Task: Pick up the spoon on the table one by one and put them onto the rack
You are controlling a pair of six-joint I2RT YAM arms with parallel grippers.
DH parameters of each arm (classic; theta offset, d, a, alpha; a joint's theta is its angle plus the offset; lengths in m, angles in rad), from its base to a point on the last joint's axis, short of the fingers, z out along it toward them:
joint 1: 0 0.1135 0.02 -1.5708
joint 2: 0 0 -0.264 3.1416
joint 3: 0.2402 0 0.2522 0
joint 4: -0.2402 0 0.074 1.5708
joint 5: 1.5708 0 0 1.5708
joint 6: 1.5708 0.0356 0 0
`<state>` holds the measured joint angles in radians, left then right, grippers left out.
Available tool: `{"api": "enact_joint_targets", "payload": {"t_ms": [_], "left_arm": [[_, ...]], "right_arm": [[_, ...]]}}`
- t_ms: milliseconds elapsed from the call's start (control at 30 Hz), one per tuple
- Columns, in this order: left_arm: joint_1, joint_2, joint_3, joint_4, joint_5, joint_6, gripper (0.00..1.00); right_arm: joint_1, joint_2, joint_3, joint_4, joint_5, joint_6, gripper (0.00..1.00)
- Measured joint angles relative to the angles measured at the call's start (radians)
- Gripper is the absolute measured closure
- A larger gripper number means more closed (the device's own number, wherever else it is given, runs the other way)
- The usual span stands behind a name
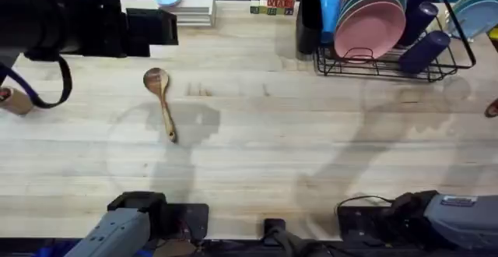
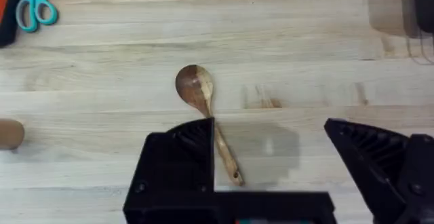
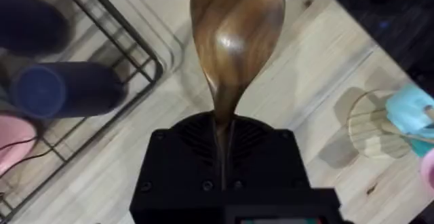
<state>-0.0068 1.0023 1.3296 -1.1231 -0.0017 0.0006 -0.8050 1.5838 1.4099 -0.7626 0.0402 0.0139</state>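
from overhead i see one spoon (image 1: 160,99) lying flat on the bench (image 1: 296,148), left of the middle, its dark bowl toward the far edge and its handle running back toward me. nothing lies against it. the black wire rack (image 1: 393,58) sits at the far right of the bench, loaded with upright pink and blue plates (image 1: 373,15), a blue cup (image 1: 330,12) and dark purple tumblers (image 1: 424,47); a tall black utensil cup (image 1: 309,19) stands at its left end. lettered blocks (image 1: 272,5) and a white stacked box (image 1: 191,8) sit along the far edge. a large dark blurred arm (image 1: 62,19) covers the upper left corner.

on the left wrist view, my left claw (image 2: 271,159) hangs spread wide above that spoon (image 2: 203,115), gripping nothing; one finger (image 2: 180,163) overlaps the handle in the picture, the other stands well off to the side. teal-handled scissors (image 2: 34,7) lie far off near a corner, and a small brown object (image 2: 10,134) sits at the edge.

on the right wrist view, my right claw (image 3: 224,183) is clamped on the handle of the second spoon (image 3: 234,34), the dark glossy bowl sticking straight out ahead of it. beside it is a corner of the rack (image 3: 102,68) with a dark tumbler (image 3: 64,88) lying in it; a light blue item (image 3: 410,112) is on the other side.
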Motion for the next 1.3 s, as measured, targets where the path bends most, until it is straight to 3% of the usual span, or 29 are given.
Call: {"api": "enact_joint_targets", "payload": {"t_ms": [267, 300, 533, 567, 833, 1033, 1300], "left_arm": [[0.000, 0.000, 0.000, 0.000, 0.000, 0.000, 0.007], [0.000, 0.000, 0.000, 0.000, 0.000, 0.000, 0.008], [0.000, 0.000, 0.000, 0.000, 0.000, 0.000, 0.007], [0.000, 0.000, 0.000, 0.000, 0.000, 0.000, 0.007], [0.000, 0.000, 0.000, 0.000, 0.000, 0.000, 0.008], [0.000, 0.000, 0.000, 0.000, 0.000, 0.000, 0.007], [0.000, 0.000, 0.000, 0.000, 0.000, 0.000, 0.007]], "right_arm": [[0.093, -0.130, 0.001, 0.069, -0.004, 0.000, 0.968], [0.165, -0.177, 0.001, 0.142, -0.004, 0.000, 0.968], [0.365, -0.248, 0.001, 0.330, -0.008, 0.000, 0.968], [0.459, -0.248, 0.001, 0.395, -0.008, 0.000, 0.958], [0.678, -0.245, 0.001, 0.590, -0.011, -0.007, 0.961], [0.801, -0.207, 0.001, 0.741, -0.011, -0.007, 0.969], [0.903, -0.104, 0.001, 0.874, -0.011, -0.007, 0.968]]}}
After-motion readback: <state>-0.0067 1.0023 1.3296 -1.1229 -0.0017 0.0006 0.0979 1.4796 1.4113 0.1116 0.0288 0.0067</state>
